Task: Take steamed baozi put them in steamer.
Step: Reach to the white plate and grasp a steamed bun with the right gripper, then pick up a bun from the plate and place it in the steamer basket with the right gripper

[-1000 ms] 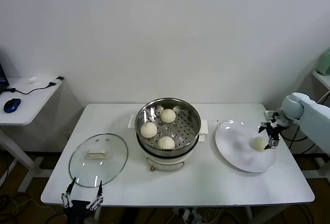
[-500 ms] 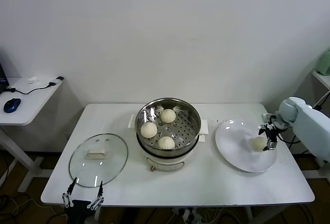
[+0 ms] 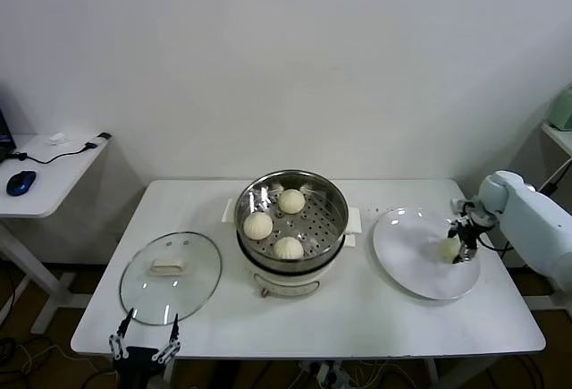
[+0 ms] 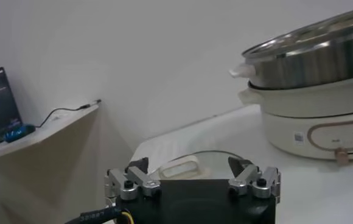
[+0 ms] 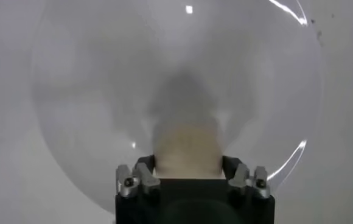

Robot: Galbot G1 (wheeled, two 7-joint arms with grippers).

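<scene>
A white table fills the lower half of the head view. At its centre stands the steamer, with three baozi resting on its perforated tray. Right of it lies a white plate, and left of it a glass lid (white handle up). The fourth baozi sits on the plate's right side, with the right gripper down around it, a finger close on each side, though whether they actually pinch it I cannot tell. The left gripper hangs at the bottom left, below the table's front edge, fingers spread and holding nothing.
</scene>
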